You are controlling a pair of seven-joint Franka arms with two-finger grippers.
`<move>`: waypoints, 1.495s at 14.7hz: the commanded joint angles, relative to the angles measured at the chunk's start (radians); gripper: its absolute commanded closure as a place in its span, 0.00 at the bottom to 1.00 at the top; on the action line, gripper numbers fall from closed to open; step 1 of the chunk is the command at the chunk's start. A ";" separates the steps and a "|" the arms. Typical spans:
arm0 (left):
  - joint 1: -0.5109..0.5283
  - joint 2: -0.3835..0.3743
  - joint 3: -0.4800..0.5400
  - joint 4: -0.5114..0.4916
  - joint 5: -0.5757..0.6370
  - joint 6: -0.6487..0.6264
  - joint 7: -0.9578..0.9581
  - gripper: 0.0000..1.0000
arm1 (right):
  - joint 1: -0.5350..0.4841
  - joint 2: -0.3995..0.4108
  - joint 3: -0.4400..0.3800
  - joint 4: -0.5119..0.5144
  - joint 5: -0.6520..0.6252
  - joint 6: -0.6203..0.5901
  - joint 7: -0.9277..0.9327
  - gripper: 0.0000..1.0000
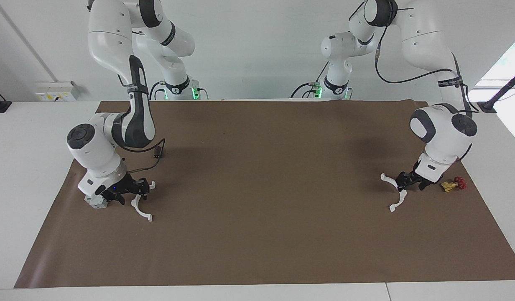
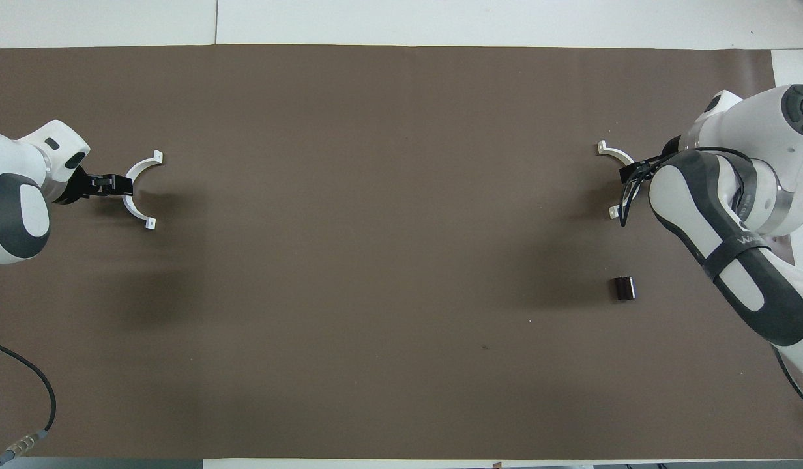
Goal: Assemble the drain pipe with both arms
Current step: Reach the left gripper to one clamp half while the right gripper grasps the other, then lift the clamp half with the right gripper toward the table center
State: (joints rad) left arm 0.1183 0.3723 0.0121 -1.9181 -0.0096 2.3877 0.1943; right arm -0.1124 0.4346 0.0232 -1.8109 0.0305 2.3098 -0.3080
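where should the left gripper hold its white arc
At the middle of the arc, from its outer curved side. It lies flat with both end tabs toward the table's centre, so a mid-curve hold, where the left gripper is now, leaves both tabs free for mating.

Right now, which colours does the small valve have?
Yellow and red; the valve shows best in the facing view.

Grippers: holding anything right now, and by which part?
Left gripper holds nothing yet; it is open at one white arc's mid-curve. Right gripper holds nothing yet either; it is still open at the other arc's mid-curve.
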 commanded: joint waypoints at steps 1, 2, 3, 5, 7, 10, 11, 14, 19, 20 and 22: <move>-0.005 0.011 -0.006 0.005 0.000 0.021 0.028 0.12 | -0.010 0.018 0.008 0.018 0.019 0.017 -0.042 0.31; -0.009 0.013 -0.006 0.004 0.000 0.027 0.031 0.12 | -0.010 0.018 0.008 0.018 0.019 0.017 -0.042 0.35; -0.011 0.011 -0.004 0.001 0.000 0.036 0.036 0.12 | -0.010 0.018 0.008 0.018 0.019 0.019 -0.042 0.37; -0.012 0.013 -0.004 0.001 0.000 0.039 0.045 0.13 | -0.010 0.018 0.008 0.018 0.019 0.019 -0.043 0.37; -0.015 0.013 -0.004 0.001 -0.001 0.047 0.042 0.70 | -0.010 0.019 0.008 0.008 0.019 0.046 -0.057 0.38; -0.025 0.013 -0.004 0.001 -0.001 0.051 0.031 1.00 | -0.013 0.021 0.008 -0.001 0.020 0.051 -0.066 0.38; -0.032 0.013 -0.003 0.001 -0.001 0.051 0.033 1.00 | -0.012 0.019 0.008 -0.011 0.020 0.053 -0.066 0.40; -0.032 0.001 -0.003 0.002 -0.001 0.035 0.033 1.00 | -0.013 0.019 0.008 -0.015 0.020 0.053 -0.068 0.45; -0.040 -0.073 0.000 0.011 -0.001 -0.030 0.028 1.00 | -0.013 0.016 0.008 -0.021 0.020 0.053 -0.082 0.62; -0.043 -0.090 0.000 0.011 -0.001 -0.044 0.028 1.00 | -0.013 0.016 0.008 -0.021 0.020 0.053 -0.083 0.67; -0.043 -0.117 0.002 0.011 -0.001 -0.071 0.031 1.00 | -0.013 0.016 0.008 -0.024 0.020 0.053 -0.083 0.73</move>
State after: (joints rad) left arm 0.0895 0.2971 0.0007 -1.9006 -0.0097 2.3593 0.2205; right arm -0.1131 0.4561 0.0228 -1.8154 0.0307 2.3377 -0.3485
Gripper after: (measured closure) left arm 0.802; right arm 0.661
